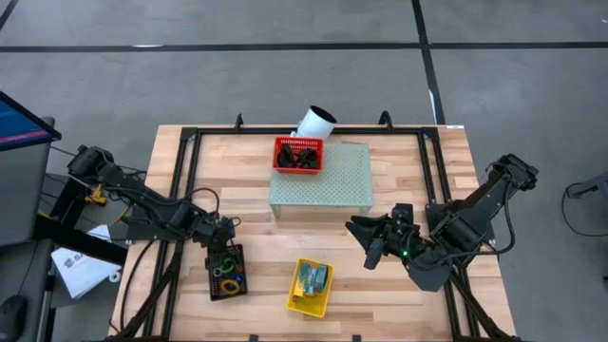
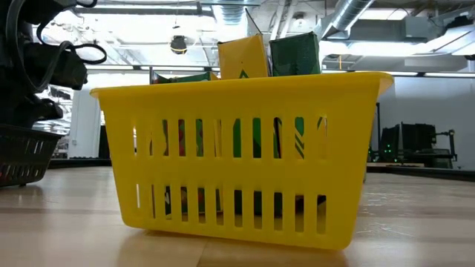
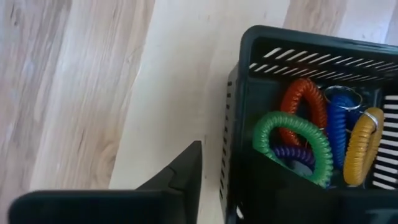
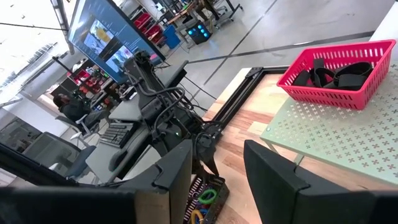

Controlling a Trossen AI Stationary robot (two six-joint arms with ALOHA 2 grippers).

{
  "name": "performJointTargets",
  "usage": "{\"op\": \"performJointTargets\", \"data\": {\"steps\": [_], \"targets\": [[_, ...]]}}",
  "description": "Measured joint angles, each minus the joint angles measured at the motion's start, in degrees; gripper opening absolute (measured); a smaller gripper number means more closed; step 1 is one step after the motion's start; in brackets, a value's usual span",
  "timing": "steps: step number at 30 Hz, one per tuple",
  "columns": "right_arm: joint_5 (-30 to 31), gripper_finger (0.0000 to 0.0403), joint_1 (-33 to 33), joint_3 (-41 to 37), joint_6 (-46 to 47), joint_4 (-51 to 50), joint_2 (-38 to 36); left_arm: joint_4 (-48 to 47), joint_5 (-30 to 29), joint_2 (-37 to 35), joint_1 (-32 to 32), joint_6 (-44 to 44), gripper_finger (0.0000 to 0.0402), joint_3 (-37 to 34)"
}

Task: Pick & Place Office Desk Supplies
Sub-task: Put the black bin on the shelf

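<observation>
The left gripper (image 1: 224, 239) straddled the black basket's (image 1: 226, 274) wall near the worktop's front-left edge, its spread narrow; coiled loops (image 3: 298, 137) lay inside. Crayon boxes (image 1: 311, 279) filled the yellow basket (image 1: 310, 304). The right gripper (image 1: 372, 245) hovered open, empty.

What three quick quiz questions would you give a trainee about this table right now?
1. True or false: the red basket stands on the pale green block.
2. Where do the coloured loops lie? A the red basket, B the black basket, C loose on the pale green block.
3. Fill in: the right gripper has its jaws ____ and empty.
Key: 1 true; 2 B; 3 open.
</observation>
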Motion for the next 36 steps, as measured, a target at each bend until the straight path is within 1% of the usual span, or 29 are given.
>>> {"op": "performJointTargets", "data": {"steps": [8,10,13,24,30,36], "targets": [[-0.2,0.0143,0.0,0.0,0.0,0.0,0.0,0.7,-0.4,0.0,0.0,-0.6,0.0017,-0.4],[-0.2,0.0143,0.0,0.0,0.0,0.0,0.0,1.7,-0.4,0.0,0.0,-0.5,0.0005,-0.4],[-0.3,0.0143,0.0,0.0,0.0,0.0,0.0,3.5,-0.5,0.0,0.1,-1.9,0.0004,-0.4],[-0.4,0.0143,0.1,0.0,-0.1,-0.9,0.0,9.3,-0.8,-0.3,0.8,-13.8,0.0001,-0.4],[-0.6,0.0143,0.5,0.0,0.0,-1.7,0.0,12.8,-5.5,-3.3,0.6,-24.2,0.0001,-0.4],[-0.8,0.0143,0.9,-0.2,0.3,-2.8,0.0,16.6,-13.7,-8.8,-0.7,-34.6,0.0001,-0.3]]}}
